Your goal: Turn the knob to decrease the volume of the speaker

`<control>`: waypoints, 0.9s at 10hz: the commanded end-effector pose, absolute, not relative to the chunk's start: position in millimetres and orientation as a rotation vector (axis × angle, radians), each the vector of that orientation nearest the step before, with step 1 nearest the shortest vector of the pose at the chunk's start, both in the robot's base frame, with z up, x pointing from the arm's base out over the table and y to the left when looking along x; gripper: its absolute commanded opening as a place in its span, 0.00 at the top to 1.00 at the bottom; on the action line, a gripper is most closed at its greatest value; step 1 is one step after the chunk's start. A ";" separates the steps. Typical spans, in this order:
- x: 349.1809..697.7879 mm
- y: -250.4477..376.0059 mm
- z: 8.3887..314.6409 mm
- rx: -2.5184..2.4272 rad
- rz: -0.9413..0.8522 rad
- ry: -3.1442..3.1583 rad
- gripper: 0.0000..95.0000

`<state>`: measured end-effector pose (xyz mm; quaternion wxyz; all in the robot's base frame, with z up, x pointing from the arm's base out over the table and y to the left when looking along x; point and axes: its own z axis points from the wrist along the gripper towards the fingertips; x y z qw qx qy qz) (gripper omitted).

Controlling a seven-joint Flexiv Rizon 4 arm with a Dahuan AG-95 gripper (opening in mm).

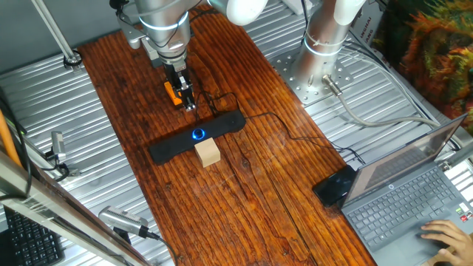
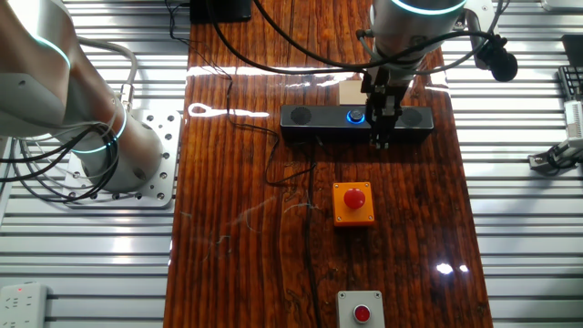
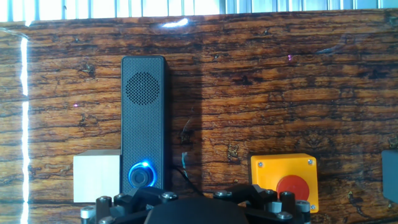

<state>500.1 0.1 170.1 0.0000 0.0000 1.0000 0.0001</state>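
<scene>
Your tool point(image 2: 383, 137) hangs above speaker point(image 2: 356, 118), just beside knob point(image 2: 353, 116), not touching it. Finger gap: cannot tell. Speaker lies mid-bench point(image 2: 237, 264), wooden block point(image 1: 208, 152) alongside.

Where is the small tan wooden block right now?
The small tan wooden block sits on the wooden table, touching the long black speaker bar beside its blue-lit knob.

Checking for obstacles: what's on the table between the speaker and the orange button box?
Only a thin black cable on the wood between the speaker and the orange button box, clearest in the other fixed view.
</scene>
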 end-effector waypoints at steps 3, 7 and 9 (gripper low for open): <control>499.6 0.4 171.2 -0.068 -0.041 3.058 1.00; 499.4 0.5 171.5 -0.069 -0.045 3.057 1.00; 499.4 0.5 171.5 -0.070 -0.044 3.058 1.00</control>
